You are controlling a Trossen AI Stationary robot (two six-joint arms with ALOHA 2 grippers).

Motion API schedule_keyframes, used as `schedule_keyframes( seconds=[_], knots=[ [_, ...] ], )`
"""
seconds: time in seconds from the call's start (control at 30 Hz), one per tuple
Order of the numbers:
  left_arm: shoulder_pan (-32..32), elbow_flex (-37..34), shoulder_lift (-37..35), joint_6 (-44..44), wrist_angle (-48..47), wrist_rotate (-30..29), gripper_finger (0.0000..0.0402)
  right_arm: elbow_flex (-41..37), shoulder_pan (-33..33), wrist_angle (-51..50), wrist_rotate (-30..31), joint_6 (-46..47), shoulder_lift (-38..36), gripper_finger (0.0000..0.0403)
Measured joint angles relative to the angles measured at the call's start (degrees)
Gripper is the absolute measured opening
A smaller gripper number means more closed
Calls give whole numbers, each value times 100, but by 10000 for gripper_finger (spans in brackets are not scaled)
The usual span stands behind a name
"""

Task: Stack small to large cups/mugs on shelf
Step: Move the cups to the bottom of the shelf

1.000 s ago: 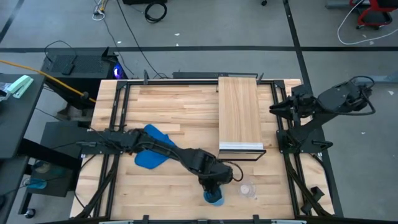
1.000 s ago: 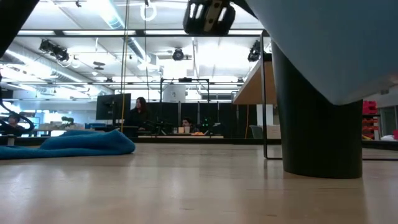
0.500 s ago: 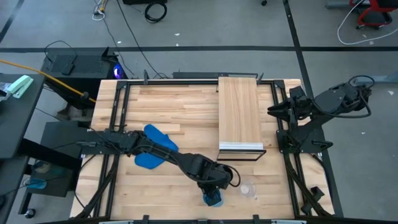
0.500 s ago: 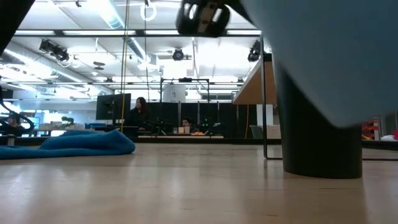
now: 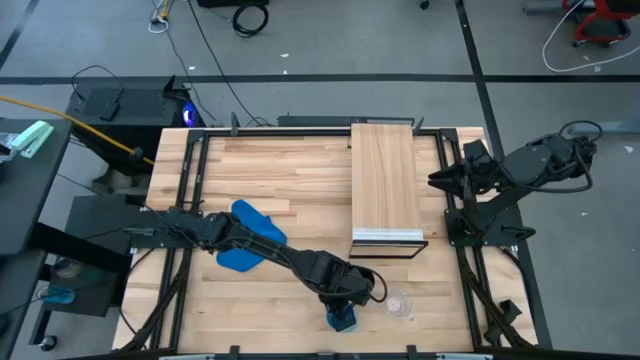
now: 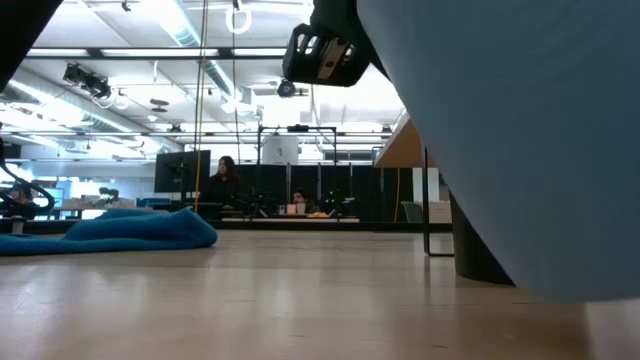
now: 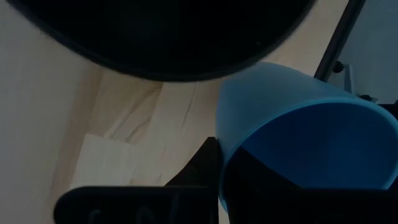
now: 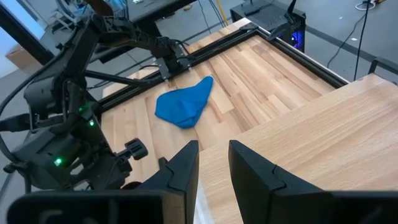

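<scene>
My left gripper (image 5: 345, 302) reaches to the table's near edge, shut on the light-blue cup (image 5: 343, 321). That cup fills the right of the low view (image 6: 520, 130), close to the camera and tilted. The black cup (image 6: 478, 250) stands on its base behind it, and shows as a dark round shape in the left wrist view (image 7: 168, 31). The small clear cup (image 5: 398, 303) stands to the right of the blue one. The shelf (image 5: 385, 180) has its silver front edge (image 5: 387, 237) facing the near side. My right gripper (image 8: 213, 168) waits open at the table's right edge. My left gripper holds the light-blue cup by its rim (image 7: 227, 155), coming from above. One dark finger (image 7: 198, 165) lies against the outside of the wall; the other is lost in the cup's dark inside. The cup hangs tilted below the gripper, its lower edge (image 6: 590, 298) just above the table.
A crumpled blue cloth (image 5: 245, 240) lies on the table's left half under my left arm, also in the low view (image 6: 120, 228). Black frame rails (image 5: 190, 180) run along the table's sides. A shelf leg (image 6: 425, 200) stands beside the black cup. People sit far off in the room.
My left gripper has come down a little with the light-blue cup. In the low view the cup has sunk and spread over most of the right side, now hiding nearly all of the black cup. The black and clear cups have stayed where they were.
</scene>
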Motion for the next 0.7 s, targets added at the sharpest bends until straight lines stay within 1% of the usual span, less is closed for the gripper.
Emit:
schedule_keyframes(
  seconds=[0.3,0.43,0.7],
  knots=[
    [-22,0,109,9,213,85,15,0,0,4,0,1,70,95],
    [-20,2,109,155,334,124,19,0,0,4,-2,86,99,95],
    [-16,2,109,162,611,140,52,0,0,2,-1,136,104,96]
  ],
)
